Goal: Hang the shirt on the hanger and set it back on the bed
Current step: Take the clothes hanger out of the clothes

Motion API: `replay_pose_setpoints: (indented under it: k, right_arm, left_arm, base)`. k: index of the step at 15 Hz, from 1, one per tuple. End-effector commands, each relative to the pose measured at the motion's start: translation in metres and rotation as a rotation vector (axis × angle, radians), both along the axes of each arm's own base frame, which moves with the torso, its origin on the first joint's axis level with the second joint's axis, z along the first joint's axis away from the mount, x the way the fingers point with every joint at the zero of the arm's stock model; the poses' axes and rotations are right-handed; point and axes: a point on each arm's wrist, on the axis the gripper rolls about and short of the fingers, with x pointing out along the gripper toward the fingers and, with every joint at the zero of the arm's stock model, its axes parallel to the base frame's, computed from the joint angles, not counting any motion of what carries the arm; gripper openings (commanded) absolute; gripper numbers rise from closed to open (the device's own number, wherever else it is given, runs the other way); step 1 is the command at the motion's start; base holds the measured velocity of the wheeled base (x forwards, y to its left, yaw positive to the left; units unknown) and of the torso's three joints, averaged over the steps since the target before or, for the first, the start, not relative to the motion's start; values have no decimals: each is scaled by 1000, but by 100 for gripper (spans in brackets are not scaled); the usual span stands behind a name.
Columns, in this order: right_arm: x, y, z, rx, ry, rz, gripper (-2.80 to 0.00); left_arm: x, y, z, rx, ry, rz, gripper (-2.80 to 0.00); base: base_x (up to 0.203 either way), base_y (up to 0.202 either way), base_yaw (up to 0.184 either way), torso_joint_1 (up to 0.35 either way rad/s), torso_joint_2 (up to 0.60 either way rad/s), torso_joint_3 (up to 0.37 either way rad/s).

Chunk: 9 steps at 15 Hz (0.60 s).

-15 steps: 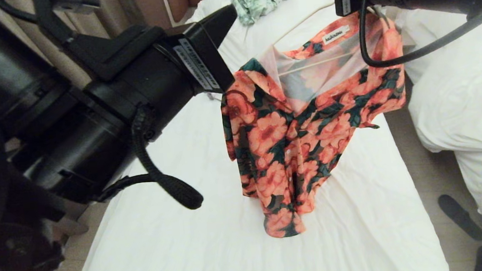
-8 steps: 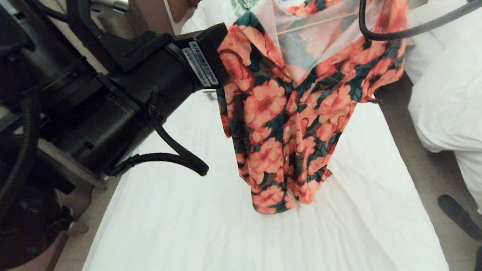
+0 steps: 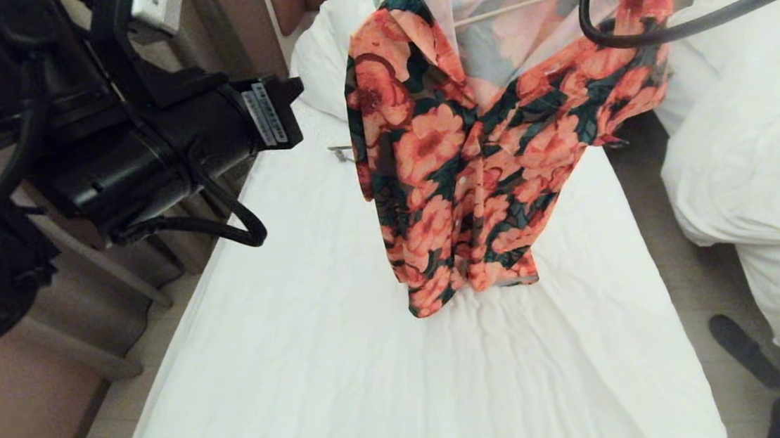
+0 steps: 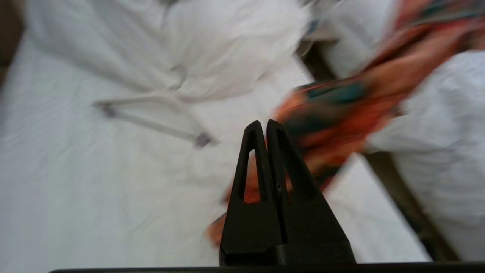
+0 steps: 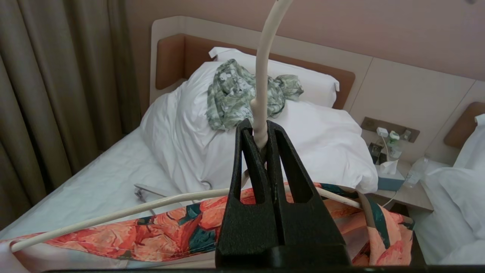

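Two grippers are in play, and only one holds anything. The right gripper [image 5: 260, 131], high at the far right of the scene, has its fingers clamped on the neck of the hanger [image 5: 261, 76], the thin cream wire rising between the fingertips and curving up out of the right wrist view. Below the fingers the wire's two shoulders spread out, one running long to one side [image 5: 113, 217], with the shirt [image 3: 475, 148] draped over them. From the head view, one shirt hangs in the air above the middle of the bed [image 3: 346, 364], collar open and inner label at the top edge, its hem bunched and ending just above the sheet; whether the hem touches the sheet cannot be told.

The left gripper [image 4: 264, 125] is closed on nothing, its two black fingers pressed together, held out to the left of the shirt and clear of it, over the left side of the bed.

One second hanger [image 4: 151, 117], a thicker pale one, lies flat on the sheet beside the pillows [image 5: 242, 151] at the far end. One pale green leafy garment [image 5: 242, 93] sits crumpled on top of those pillows. A neighbouring bed [image 3: 767, 172] with a heaped white duvet stands to the right, and two dark slippers [image 3: 747, 350] lie on the floor near its foot.
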Motion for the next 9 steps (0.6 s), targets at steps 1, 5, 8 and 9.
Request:
replay_pose_setpoints:
  k: [1,5,8,9]
  right_arm:
    - [1,-1,0,0,-1,-7,-280]
    - [4,0,-2,-8,1,-7,-280]
    - [1,-1,0,-36,-14,-10,-280]
    - [-1,-1,2,-43,-24,0,-280]
  left_arm:
    - [18,35,1,22,20,96,-280]
    - [37,103,7,33,11,271,-280]
    - [43,121,5,43,14,296,-280]
    - [43,123,6,46,10,306,-280]
  base:
    - [0,0,0,0,0,0]
    - [0,0,0,0,0,0]
    - [0,0,0,0,0,0]
    - [0,0,0,0,0,0]
